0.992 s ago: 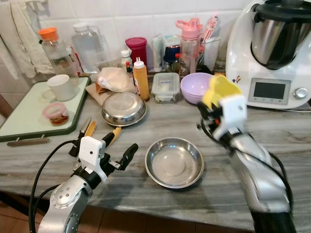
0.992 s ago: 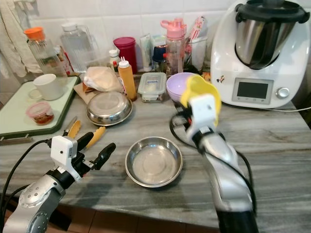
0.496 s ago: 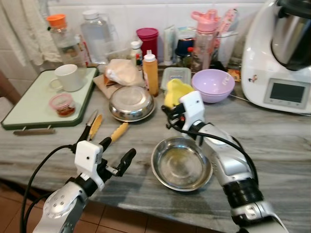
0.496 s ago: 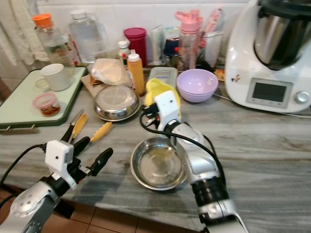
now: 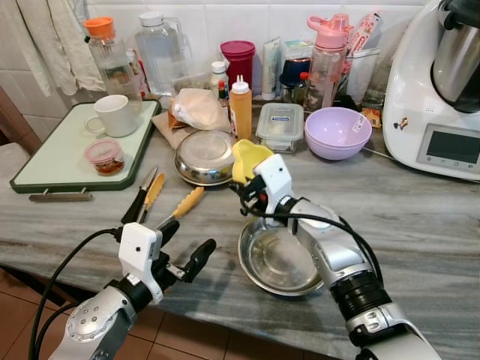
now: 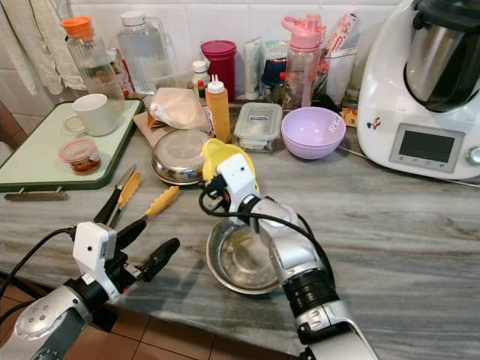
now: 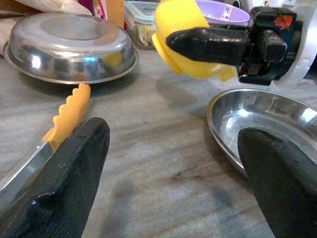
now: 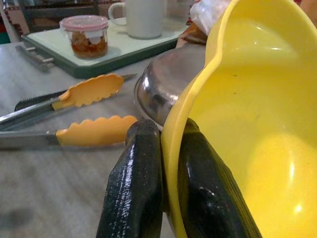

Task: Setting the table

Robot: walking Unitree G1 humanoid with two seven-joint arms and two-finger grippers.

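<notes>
Marble table, cluttered along the back wall. My right gripper has its jaws clamped on a yellow bowl's rim, above the table beside a steel bowl. My left gripper hovers, jaws apart. Setting seems barely begun; the bowl is not yet placed.

A white kitchen machine, pink bottle, orange sauce bottle and towel line the back wall.

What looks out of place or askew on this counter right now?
One steel bowl sits upside down behind the tongs, while the other steel bowl stands upright. The yellow bowl hangs tilted in the air, its rim pinched by the right gripper. No spills are visible.
</notes>
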